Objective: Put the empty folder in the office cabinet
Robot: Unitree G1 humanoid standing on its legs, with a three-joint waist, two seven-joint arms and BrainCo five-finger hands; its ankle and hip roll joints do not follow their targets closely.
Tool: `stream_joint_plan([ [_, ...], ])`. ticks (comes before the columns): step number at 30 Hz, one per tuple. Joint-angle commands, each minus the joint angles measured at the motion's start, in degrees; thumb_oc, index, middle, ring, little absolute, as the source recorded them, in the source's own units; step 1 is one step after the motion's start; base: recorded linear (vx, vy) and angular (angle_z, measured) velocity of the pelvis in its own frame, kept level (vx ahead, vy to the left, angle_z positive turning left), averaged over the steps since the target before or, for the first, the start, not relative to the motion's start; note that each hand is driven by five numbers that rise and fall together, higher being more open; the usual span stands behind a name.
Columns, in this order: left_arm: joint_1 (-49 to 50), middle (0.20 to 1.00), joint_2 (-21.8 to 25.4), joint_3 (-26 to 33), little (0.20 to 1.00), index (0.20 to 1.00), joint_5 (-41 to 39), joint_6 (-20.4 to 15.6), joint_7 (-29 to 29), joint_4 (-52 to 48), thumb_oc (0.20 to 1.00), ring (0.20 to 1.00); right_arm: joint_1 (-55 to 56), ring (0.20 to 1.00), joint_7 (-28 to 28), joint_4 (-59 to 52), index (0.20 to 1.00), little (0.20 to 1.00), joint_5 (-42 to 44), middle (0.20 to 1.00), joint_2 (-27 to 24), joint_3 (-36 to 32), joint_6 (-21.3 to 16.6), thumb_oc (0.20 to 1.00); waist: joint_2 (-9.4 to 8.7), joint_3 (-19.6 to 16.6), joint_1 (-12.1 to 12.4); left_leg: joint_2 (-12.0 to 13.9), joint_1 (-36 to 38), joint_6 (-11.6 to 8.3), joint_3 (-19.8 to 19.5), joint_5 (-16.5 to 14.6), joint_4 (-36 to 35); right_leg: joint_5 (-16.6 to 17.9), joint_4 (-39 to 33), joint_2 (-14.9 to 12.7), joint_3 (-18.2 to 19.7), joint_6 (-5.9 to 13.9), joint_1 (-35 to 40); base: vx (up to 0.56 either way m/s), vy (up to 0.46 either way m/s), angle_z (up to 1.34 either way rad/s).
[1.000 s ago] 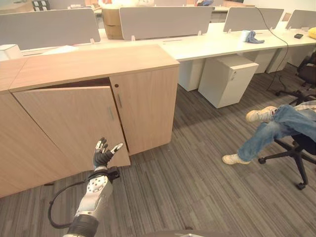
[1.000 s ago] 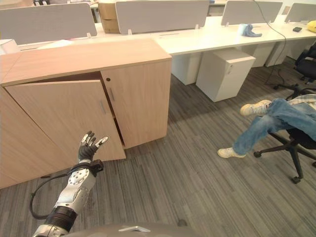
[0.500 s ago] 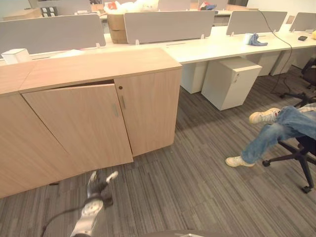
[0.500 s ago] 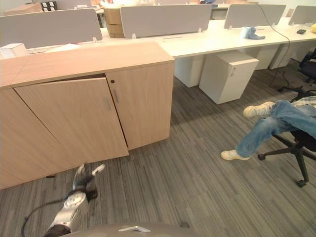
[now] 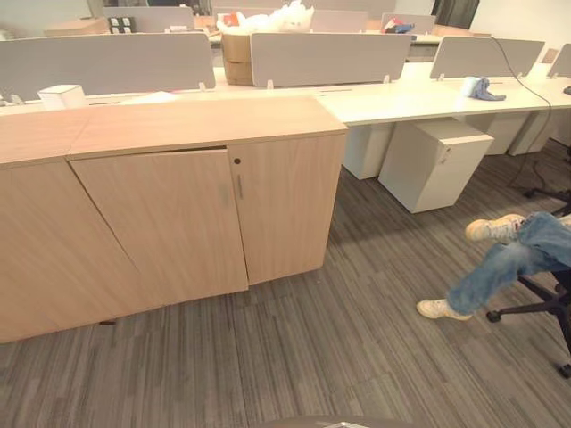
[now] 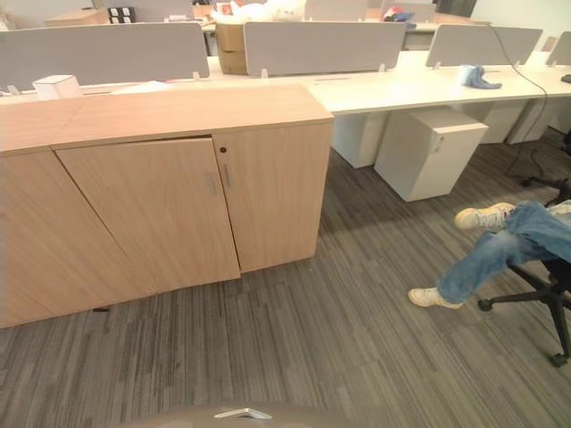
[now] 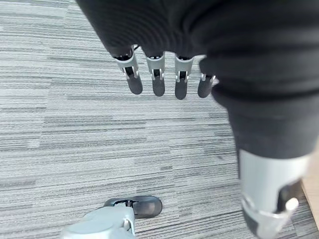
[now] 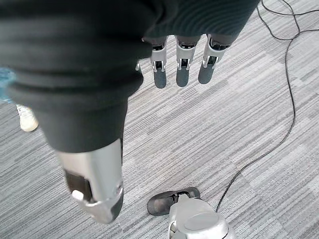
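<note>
One cabinet door sits slightly ajar, no folder outside it, so left hand and right hand hang released, holding nothing.

Head views downward; wrist views floorward.

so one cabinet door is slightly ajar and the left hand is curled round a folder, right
Not quite. One cabinet door is slightly ajar, as the left eye view shows, but the left wrist view shows the left hand holding nothing: its fingers hang straight over the carpet, with no folder in it.
</note>
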Motion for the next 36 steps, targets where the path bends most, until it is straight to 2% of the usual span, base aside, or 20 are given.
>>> stream_joint_plan([
  [1,-4.2,1.000,0.1,3.9,1.000,1.000,2.3,0.1,0.6,2.4,1.000,1.000,-4.8,1.000,-2.0,1.0,1.000,1.000,-0.3,1.000,0.6,0.5,-1.7,1.000,-0.42,3.1,0.1,-2.4,-0.3,3.31,-0.5,-5.4,0.1,-0.6,0.6,-3.4,-0.4,2.83,-0.7,-0.01,0.003,0.10],
  [7,-3.1,1.000,-0.9,6.3,1.000,1.000,-0.4,0.8,-1.0,4.9,1.000,1.000,-6.2,1.000,-0.9,1.1,1.000,1.000,0.3,1.000,1.8,1.6,-1.5,1.000,-0.40,2.9,1.3,-2.5,-0.6,3.30,-1.2,-5.2,0.1,-0.8,0.6,-3.5,-1.3,2.61,-0.2,-0.01,-0.003,0.09],
  [15,-3.5,1.000,-2.4,5.5,1.000,1.000,-3.0,1.2,-2.0,5.0,1.000,1.000,-7.3,1.000,-0.4,0.9,1.000,1.000,-3.0,1.000,3.6,5.5,-1.0,1.000,-0.46,2.7,2.4,-2.5,-0.8,3.30,-2.1,-5.1,0.1,-1.1,0.7,-3.6,-2.5,2.42,0.3,-0.01,-0.007,0.10],
  [36,-4.3,1.000,-1.6,3.4,1.000,1.000,-0.3,1.2,-2.6,5.3,1.000,1.000,-7.5,1.000,-0.5,0.9,1.000,1.000,-4.5,1.000,3.5,6.9,-0.9,1.000,-0.40,2.6,2.7,-2.5,-0.8,3.11,-2.4,-5.1,0.1,-1.4,0.8,-3.8,-3.2,2.35,0.6,0.00,-0.001,0.01],
])
